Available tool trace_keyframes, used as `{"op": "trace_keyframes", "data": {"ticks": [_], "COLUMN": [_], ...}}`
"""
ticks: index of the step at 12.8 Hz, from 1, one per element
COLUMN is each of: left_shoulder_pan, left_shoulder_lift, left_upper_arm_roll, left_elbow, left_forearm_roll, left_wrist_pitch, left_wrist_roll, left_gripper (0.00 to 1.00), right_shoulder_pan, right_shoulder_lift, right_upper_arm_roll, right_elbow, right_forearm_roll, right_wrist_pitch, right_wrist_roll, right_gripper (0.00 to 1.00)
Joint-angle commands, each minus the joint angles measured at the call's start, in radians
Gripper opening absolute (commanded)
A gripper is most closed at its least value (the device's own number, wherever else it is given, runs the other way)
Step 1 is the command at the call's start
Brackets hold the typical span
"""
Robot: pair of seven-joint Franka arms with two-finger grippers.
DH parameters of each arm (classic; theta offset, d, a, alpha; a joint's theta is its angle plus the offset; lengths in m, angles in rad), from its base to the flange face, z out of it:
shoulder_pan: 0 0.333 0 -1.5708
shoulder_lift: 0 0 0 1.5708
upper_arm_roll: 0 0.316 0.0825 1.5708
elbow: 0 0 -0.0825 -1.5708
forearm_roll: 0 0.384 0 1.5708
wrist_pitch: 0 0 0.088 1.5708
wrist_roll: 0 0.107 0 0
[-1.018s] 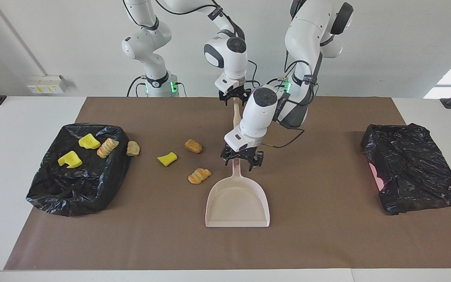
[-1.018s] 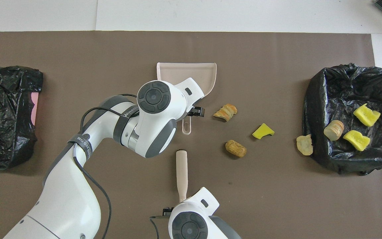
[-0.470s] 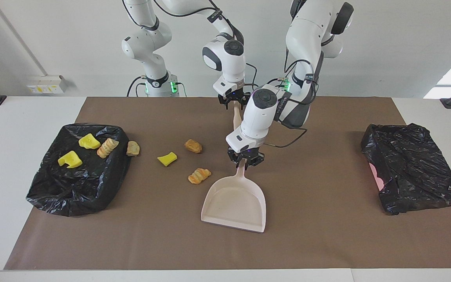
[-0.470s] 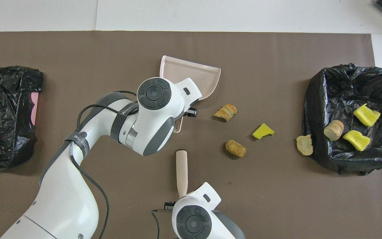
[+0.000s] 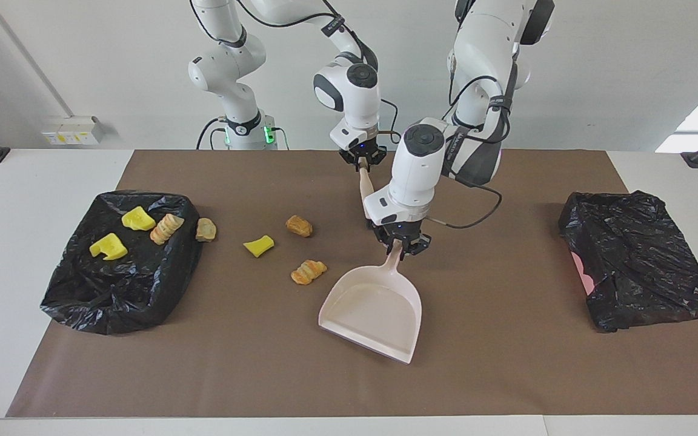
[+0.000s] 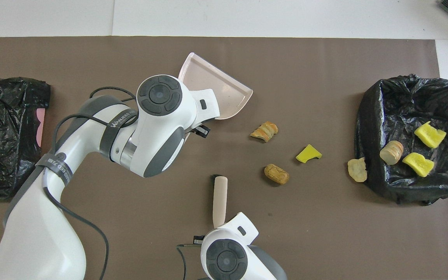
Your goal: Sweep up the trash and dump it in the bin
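Three yellow foam wedges (image 5: 108,246) and four tan bread-like chunks (image 5: 308,271) are counted, seven scraps in all. Two black-bagged bins (image 5: 120,295) are seen, one beige dustpan (image 5: 373,309), one brush (image 6: 219,200), and two robot arms (image 6: 53,182).

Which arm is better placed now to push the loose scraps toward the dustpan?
The right arm. Its gripper is shut on the brush handle, near the loose scraps, while the left gripper already holds the dustpan.

A robotics lab: 2 white Franka arms (image 5: 228,72) mounted at a white table (image 5: 34,181) with a brown mat (image 5: 506,375), bare white walls, cables.
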Motion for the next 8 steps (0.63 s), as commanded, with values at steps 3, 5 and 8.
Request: {"op": "trace_keyframes", "data": {"ticks": [3, 5, 8], "left_shoulder_pan": [0.107, 0.169, 0.192], "left_shoulder_lift": [-0.114, -0.138, -0.152], "left_upper_arm_roll": [0.000, -0.001, -0.001], "left_elbow": [-0.016, -0.019, -0.023], "left_forearm_roll": [0.016, 0.013, 0.007], "left_wrist_pitch": [-0.120, -0.151, -0.231], "left_wrist_roll": [0.307, 0.573, 0.729], "left_gripper": [0.00, 0.00, 0.00], "right_shoulder_pan": [-0.011, -0.011, -0.116], "right_shoulder_lift": [-0.001, -0.046, -0.149], "right_upper_arm_roll": [0.005, -0.004, -0.005], "right_elbow": [0.013, 0.020, 0.023], "right_forearm_roll": [0.021, 0.020, 0.006], "right_wrist_pitch": [0.001, -0.092, -0.284], "right_wrist_roll": [-0.004, 0.001, -0.031], "right_gripper": [0.00, 0.00, 0.00]}}
